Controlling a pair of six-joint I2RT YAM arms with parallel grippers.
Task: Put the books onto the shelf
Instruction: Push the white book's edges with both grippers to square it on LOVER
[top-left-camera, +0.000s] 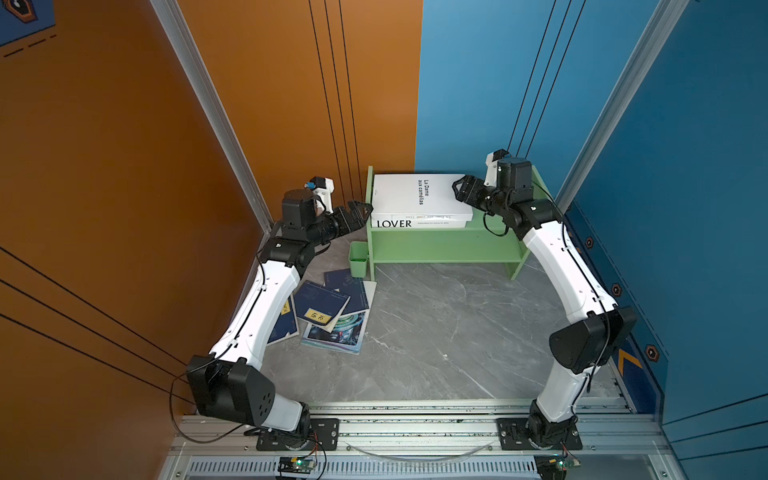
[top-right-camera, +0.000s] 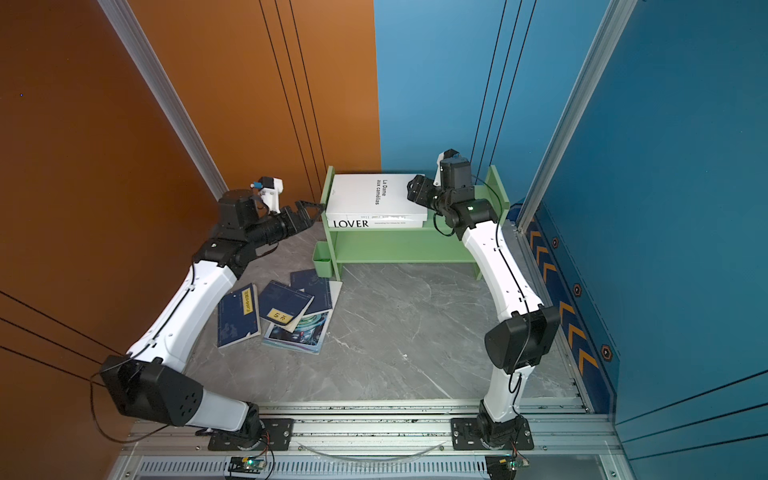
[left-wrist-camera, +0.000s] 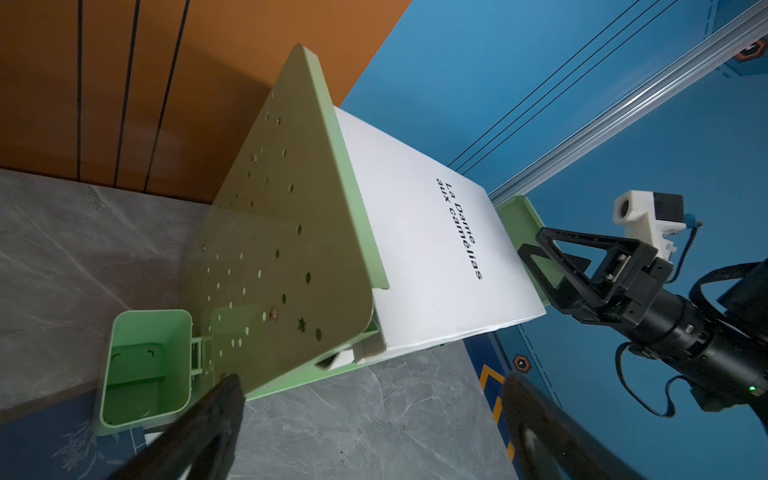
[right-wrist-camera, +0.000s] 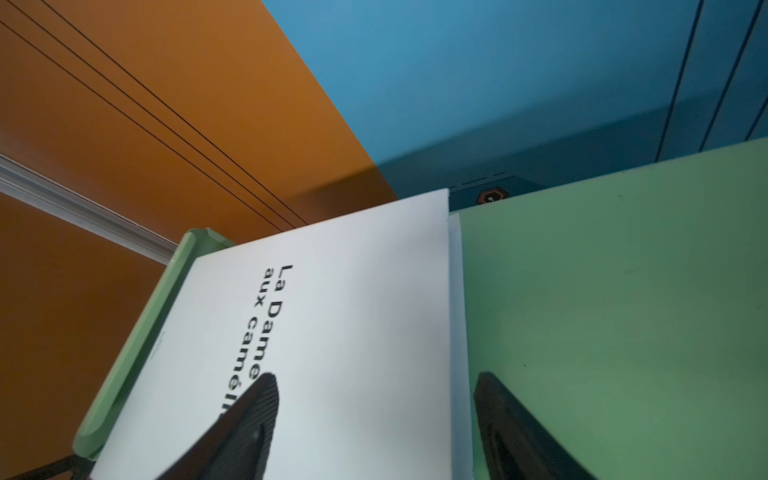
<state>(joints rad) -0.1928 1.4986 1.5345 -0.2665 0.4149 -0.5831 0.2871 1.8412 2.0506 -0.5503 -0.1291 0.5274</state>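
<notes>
Two thick white books (top-left-camera: 415, 195) lie stacked atop the light-green wooden shelf (top-left-camera: 444, 245); thin navy books (top-left-camera: 322, 297) lie on the tabletop (top-left-camera: 436, 332) before its left end.

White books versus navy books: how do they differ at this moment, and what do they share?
The white books lie on the top tier of the shelf; the navy books lie on the tabletop beside it. The white books are large and thick, the navy books thin. The white books form a neat stack, the navy books a loose overlapping scatter. All lie flat.
</notes>
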